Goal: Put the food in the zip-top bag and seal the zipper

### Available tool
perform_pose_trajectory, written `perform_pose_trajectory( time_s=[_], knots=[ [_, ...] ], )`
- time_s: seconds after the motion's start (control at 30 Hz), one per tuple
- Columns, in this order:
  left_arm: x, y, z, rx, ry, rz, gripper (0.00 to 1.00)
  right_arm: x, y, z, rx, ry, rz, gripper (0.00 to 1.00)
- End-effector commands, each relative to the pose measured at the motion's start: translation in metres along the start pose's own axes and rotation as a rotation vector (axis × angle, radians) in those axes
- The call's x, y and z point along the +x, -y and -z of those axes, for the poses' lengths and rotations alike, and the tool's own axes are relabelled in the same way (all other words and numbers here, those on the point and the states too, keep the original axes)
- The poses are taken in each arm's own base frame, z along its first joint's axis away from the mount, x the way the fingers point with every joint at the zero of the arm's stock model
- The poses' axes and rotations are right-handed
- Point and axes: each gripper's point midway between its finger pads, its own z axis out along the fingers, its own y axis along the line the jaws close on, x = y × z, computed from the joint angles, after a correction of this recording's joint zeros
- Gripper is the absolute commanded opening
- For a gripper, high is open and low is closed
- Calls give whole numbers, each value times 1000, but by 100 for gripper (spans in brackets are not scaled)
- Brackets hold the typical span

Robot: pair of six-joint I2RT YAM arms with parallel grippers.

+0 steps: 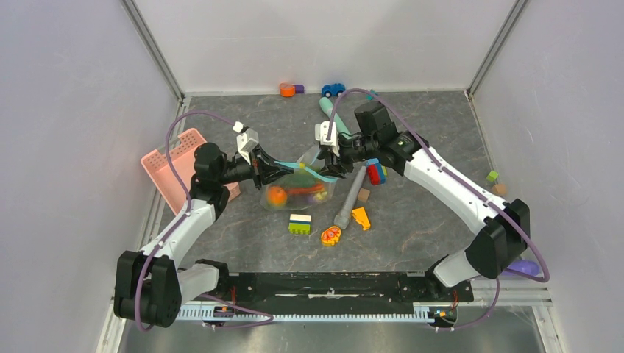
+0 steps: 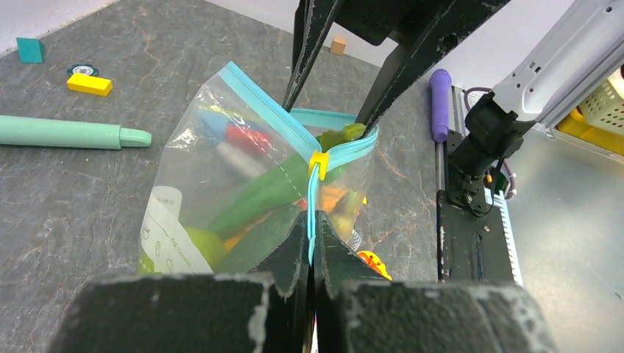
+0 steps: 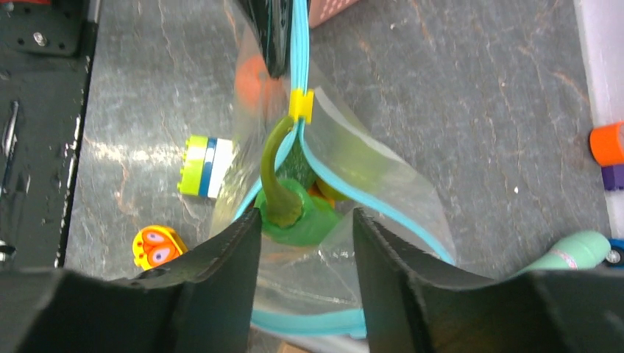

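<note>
The left gripper is pinched tight on the closed end of the zipper, just behind its yellow slider, which props the zip-top bag up mid-table with its mouth gaping. Food lies inside. The right gripper is closing, half-wide, in that mouth, jaws either side of a green piece, seemingly to drop it in.

Clear zip-top bag of thin glossy plastic, its teal zipper strip smooth. Grey veined tabletop looks matt, possibly stone-patterned vinyl.
</note>
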Motion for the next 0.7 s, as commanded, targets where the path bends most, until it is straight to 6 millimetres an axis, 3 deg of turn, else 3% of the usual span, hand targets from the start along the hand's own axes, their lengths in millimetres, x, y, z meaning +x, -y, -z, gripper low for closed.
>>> perform_pose_trajectory(
  time_s=[0.0,0.17,0.37,0.4,0.67],
  knots=[
    [-24,8,-1,29,30,-107,2,-26,2,-8,-21,114,-21,50],
    [-23,8,0,24,32,-108,2,-25,-7,-15,-59,127,-52,43],
    [-27,3,-1,-14,44,-93,2,-12,-13,-20,-57,98,-121,3],
    [-28,1,0,-28,50,-92,2,-8,-16,-20,-55,92,-126,0],
    [-46,-4,-1,-84,129,-78,2,30,-24,-21,8,-10,-155,0]
  ],
)
